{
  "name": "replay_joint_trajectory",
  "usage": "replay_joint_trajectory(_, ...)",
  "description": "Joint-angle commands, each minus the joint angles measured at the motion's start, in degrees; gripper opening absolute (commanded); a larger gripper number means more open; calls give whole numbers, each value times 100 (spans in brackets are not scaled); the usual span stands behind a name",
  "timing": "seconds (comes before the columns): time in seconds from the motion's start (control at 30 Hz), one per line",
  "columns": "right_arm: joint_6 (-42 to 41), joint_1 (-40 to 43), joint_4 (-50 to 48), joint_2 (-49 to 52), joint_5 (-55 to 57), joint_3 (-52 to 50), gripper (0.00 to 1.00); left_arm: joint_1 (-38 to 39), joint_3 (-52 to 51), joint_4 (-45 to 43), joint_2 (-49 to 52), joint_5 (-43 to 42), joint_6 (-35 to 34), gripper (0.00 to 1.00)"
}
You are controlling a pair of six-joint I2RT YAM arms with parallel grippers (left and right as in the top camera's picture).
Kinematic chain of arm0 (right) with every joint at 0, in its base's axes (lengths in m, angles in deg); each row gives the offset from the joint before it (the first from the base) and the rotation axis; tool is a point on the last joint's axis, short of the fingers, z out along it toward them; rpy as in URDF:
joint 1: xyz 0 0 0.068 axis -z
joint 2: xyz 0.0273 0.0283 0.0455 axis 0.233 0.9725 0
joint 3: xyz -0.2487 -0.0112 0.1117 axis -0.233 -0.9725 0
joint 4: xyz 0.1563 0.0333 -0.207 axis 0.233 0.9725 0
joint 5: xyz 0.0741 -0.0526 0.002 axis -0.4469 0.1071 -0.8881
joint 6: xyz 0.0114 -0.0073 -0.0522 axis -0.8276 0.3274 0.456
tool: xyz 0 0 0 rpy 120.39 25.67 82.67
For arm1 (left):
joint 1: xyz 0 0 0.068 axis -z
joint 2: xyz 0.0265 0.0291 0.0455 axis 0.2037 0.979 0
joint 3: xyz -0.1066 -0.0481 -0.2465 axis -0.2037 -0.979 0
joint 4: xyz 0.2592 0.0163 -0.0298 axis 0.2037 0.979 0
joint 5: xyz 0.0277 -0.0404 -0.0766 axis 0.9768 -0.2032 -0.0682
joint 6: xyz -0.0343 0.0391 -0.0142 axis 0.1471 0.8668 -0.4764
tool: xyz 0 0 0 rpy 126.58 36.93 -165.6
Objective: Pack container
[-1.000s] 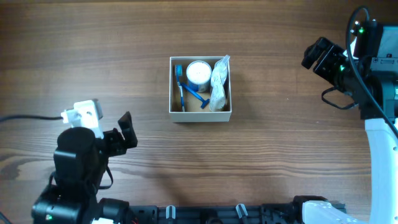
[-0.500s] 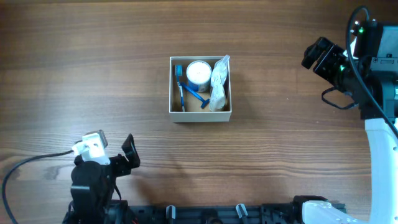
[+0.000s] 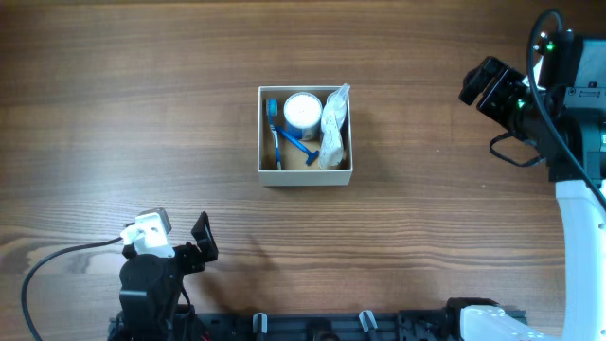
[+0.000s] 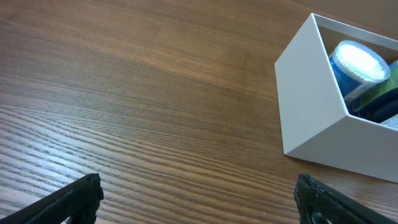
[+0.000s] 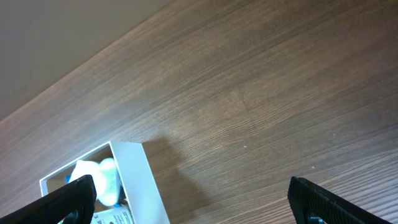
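The container, a square cream-walled cardboard box, sits mid-table. Inside lie a round white jar, a blue toothbrush, a blue razor and a clear plastic packet. My left gripper is open and empty near the front left edge, well away from the box; its wrist view shows the box's corner and the jar at the right. My right gripper is open and empty at the far right, pointing toward the box; its wrist view shows the box wall.
The wooden table surrounds the box. A black cable trails from the left arm at the front left. The right arm's white link runs along the right edge.
My left arm has drawn back toward the front edge and shifted slightly right. The right arm and the box contents have not moved.
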Motion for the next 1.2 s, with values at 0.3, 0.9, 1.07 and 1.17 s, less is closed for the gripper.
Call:
replay_joint_trajectory(0.3,-35,13,-17,61,-74,0,100,-35,-35,214,-68,-44,-72,100)
replay_joint_trajectory(0.9,1860,-219,-1606,-1801,-490,-2127,100,-35,-35,214,-68,-44,-72,100)
replay_joint_trajectory(1.07,2970,-219,-2719,-3585,-1471,-4433,100,-35,-35,214,-68,-44,-72,100)
replay_joint_trajectory(1.17,2973,-219,-2933,-4505,-1403,-5484,100,-35,-35,214,-68,-44,-72,100)
